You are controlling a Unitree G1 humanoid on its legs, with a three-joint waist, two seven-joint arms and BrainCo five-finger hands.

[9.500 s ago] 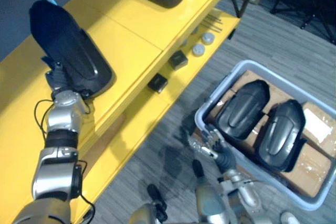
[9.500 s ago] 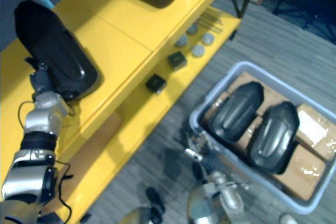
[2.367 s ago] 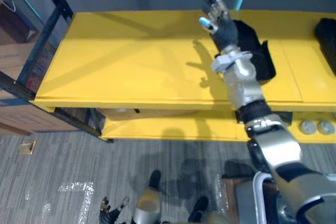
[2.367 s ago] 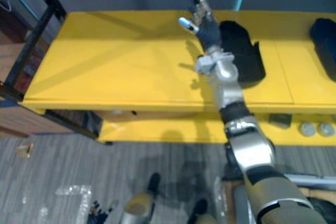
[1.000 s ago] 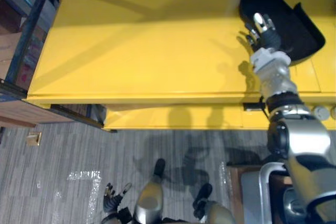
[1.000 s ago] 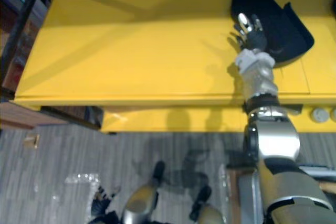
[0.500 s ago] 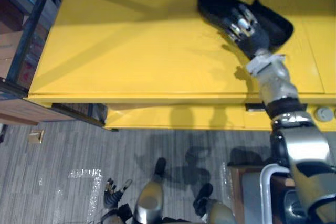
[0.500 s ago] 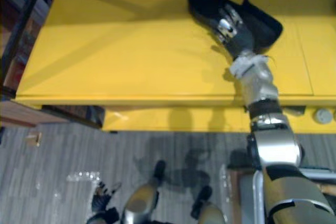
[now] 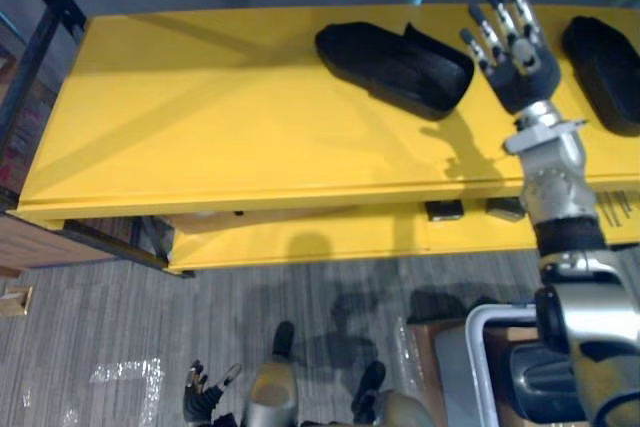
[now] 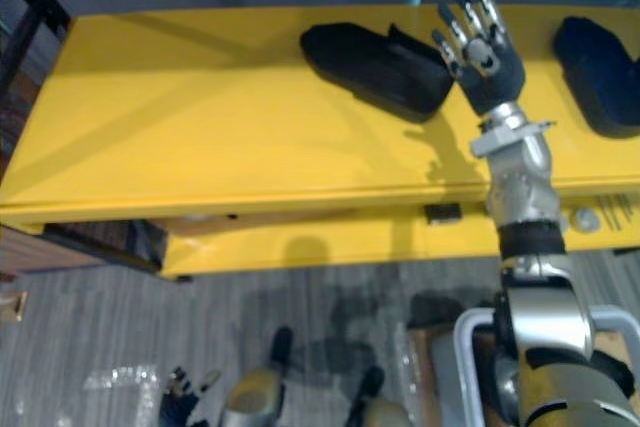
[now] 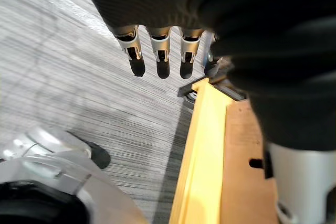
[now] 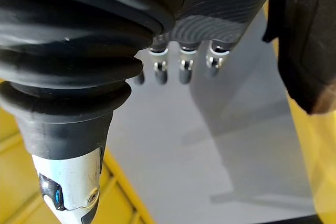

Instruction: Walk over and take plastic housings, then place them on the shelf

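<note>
right robot hand (image 9: 520, 69) spread, empty, beside housing (image 9: 390, 65) on shelf (image 9: 200, 127) | left robot hand (image 9: 203, 403) relaxed, empty

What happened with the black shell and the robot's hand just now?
The right hand let go of the black housing: a moment ago its fingers lay on it, now it is raised, open, beside it. The housing lies on the yellow shelf. The other housing further right stayed put, and the left hand still hangs low.
</note>
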